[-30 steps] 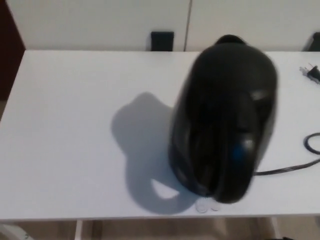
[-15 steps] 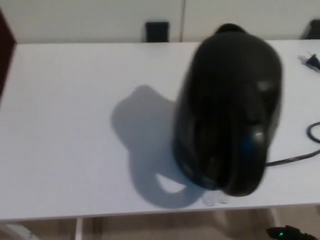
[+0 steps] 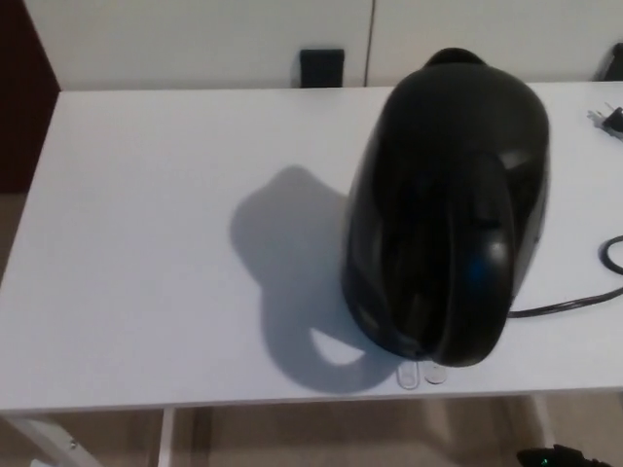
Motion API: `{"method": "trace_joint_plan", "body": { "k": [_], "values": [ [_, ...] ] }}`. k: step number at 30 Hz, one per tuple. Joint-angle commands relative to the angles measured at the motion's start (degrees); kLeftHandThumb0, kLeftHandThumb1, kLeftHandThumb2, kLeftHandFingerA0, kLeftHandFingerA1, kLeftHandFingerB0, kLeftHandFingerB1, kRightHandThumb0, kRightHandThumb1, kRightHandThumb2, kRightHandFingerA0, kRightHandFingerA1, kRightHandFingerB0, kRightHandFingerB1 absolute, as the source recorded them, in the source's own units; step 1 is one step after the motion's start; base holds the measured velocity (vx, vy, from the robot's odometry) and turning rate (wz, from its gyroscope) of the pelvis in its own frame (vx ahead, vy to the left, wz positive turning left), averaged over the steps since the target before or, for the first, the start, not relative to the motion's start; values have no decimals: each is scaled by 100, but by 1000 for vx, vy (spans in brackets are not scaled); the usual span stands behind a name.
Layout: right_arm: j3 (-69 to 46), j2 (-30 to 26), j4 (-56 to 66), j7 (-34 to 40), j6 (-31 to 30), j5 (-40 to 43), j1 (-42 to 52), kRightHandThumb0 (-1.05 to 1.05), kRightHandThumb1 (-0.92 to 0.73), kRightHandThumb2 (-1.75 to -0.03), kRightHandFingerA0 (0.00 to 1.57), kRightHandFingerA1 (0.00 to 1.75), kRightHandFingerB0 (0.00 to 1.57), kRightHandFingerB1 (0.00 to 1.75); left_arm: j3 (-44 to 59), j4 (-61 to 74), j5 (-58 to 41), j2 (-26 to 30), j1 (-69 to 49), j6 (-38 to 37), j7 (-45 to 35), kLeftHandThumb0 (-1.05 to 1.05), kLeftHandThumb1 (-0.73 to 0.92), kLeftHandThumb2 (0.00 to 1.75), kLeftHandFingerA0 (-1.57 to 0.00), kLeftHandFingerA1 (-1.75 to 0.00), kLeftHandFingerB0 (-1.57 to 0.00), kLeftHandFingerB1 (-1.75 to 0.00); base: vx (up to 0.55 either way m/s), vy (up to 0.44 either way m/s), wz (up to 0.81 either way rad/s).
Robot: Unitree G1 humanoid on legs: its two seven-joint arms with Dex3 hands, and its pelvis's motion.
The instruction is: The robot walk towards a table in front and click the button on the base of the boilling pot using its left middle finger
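Where the white bench (image 3: 146, 243) meets its near edge, the black pot (image 3: 443, 214) stands on the right half, its base almost at that edge and its top reaching close to the far edge. Two small clear buttons (image 3: 420, 374) poke out from under the base, right at the near edge. The pot's shadow (image 3: 292, 272) falls to its left across the middle of the bench. A black cord (image 3: 565, 306) runs from the base toward the right edge, where it loops, and a plug (image 3: 611, 119) lies near the far right corner. The whole left half of the bench is bare, open from near edge to far edge. Beyond the far edge a dark socket (image 3: 322, 68) sits on the pale wall. Neither hand shows, so the state of the fingers cannot be told. Below the near edge, at the lower right, a dark shape with a green light (image 3: 560, 455) is too unclear to name.
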State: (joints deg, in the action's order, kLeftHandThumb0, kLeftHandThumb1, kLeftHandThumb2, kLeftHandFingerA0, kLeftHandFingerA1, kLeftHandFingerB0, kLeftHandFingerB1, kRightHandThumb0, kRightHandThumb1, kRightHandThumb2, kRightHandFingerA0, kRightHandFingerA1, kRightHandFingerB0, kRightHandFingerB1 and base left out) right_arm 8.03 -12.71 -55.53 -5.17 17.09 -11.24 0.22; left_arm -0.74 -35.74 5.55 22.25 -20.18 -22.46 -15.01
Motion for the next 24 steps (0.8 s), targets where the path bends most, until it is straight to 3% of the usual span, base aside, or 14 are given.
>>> {"method": "trace_joint_plan", "body": {
  "k": [1, 15, 21, 22, 24],
  "values": [
    [-41, -50, 69, -29, -57, 22, 113, -38, -60, -58, 49, 42, 30, 36, -37, 226, -9, 3, -226, 200, -85, -38, 48, 55, -52, -37, -36, -32, 0, 0, 0],
    [-15, -73, 82, -72, -61, -10, 37, -38, -61, -58, 49, 42, 30, 36, -537, 1173, 372, -56, -781, 188, 58, -37, 51, 56, -52, -37, -36, -32, 0, 0, 0],
    [-34, -25, 109, -143, -140, 42, 15, -37, -61, -58, 49, 43, 29, 37, -1471, 1971, 1550, 242, -1034, -786, 380, -44, 59, 59, -42, -34, -29, -31, 0, 0, 0],
    [-32, -17, 81, -131, -141, 36, -9, -37, -61, -58, 49, 43, 29, 36, -1621, 2155, 1736, 311, -1036, -752, 351, -53, 51, 75, -31, -43, -20, -39, 0, 0, 0],
    [-14, -15, 52, -112, -177, 7, -51, -36, -62, -58, 48, 43, 29, 36, -1957, 2503, 2166, 409, -1020, -1003, 386, -51, 53, 75, -31, -42, -18, -38, 0, 0, 0]
  ]
}}
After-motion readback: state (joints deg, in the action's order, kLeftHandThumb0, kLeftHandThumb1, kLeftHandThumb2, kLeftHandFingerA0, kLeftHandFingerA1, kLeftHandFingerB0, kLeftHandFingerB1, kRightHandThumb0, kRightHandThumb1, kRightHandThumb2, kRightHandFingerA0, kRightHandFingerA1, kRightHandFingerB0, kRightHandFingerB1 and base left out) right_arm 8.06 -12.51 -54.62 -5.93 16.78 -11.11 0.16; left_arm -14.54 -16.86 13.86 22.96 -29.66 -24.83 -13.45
